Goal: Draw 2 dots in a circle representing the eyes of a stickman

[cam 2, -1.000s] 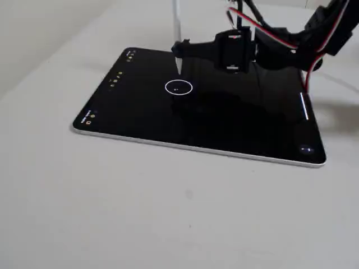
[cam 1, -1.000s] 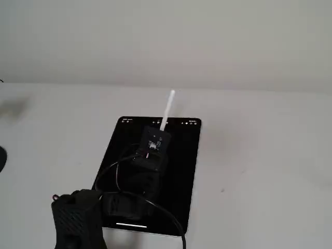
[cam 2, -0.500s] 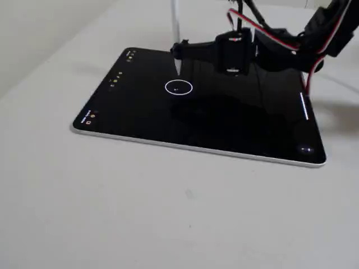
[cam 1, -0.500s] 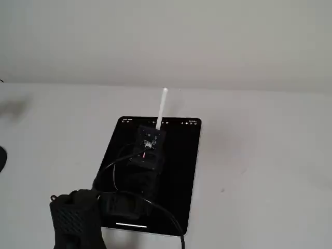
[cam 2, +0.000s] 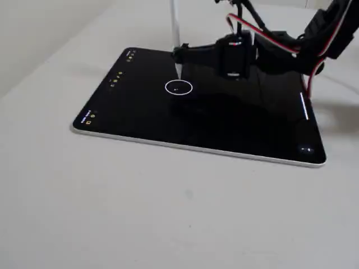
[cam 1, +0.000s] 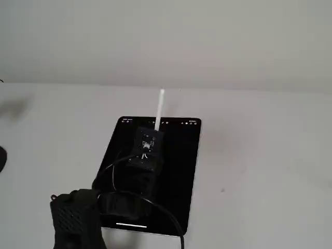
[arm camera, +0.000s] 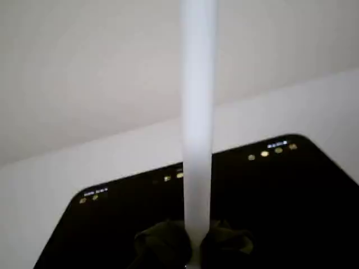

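A black tablet (cam 2: pixel 129 120) lies flat on the table. On its screen is the circle (cam 2: pixel 179 81), a thin white ring, with one faint speck of the dots (cam 2: pixel 176 89) inside it. My gripper (cam 2: pixel 179 55) is shut on a white stylus (cam 2: pixel 175 22) that stands almost upright. Its tip hangs just over the ring's far edge; I cannot tell whether it touches the glass. In the wrist view the stylus (arm camera: pixel 197 112) rises from between my gripper's (arm camera: pixel 190 255) dark fingers. In a fixed view the arm hides the circle, and the stylus (cam 1: pixel 159 110) sticks up above the tablet (cam 1: pixel 181 171).
The arm's black base (cam 1: pixel 75 220) and its cables (cam 2: pixel 269 33) stand at the tablet's near end. Small toolbar icons (cam 2: pixel 116 78) run along the screen's far edge. The pale table (cam 2: pixel 185 213) lies bare around the tablet, with a plain wall behind it.
The stylus has swung more upright, its top moving left in a fixed view. Its tip has come down a little toward the ring's far edge.
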Controlling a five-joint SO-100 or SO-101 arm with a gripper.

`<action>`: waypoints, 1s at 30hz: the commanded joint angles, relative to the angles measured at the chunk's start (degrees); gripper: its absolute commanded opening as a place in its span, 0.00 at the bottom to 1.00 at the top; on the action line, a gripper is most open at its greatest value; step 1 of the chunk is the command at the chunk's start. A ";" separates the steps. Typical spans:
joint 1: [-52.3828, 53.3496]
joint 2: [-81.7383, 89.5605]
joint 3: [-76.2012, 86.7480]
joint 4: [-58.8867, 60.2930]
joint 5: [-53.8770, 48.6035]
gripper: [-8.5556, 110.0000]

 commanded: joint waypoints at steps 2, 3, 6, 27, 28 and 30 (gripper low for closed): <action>-1.58 -0.09 -0.62 -3.78 -1.23 0.07; -1.76 -0.18 -0.62 -3.78 -1.32 0.07; -1.85 -0.62 -0.62 -3.78 -1.76 0.07; -0.70 -1.85 -3.08 -3.96 -1.93 0.07; -0.62 -1.76 -3.08 -3.96 -1.93 0.07; -0.53 -1.49 -3.08 -3.78 -1.76 0.07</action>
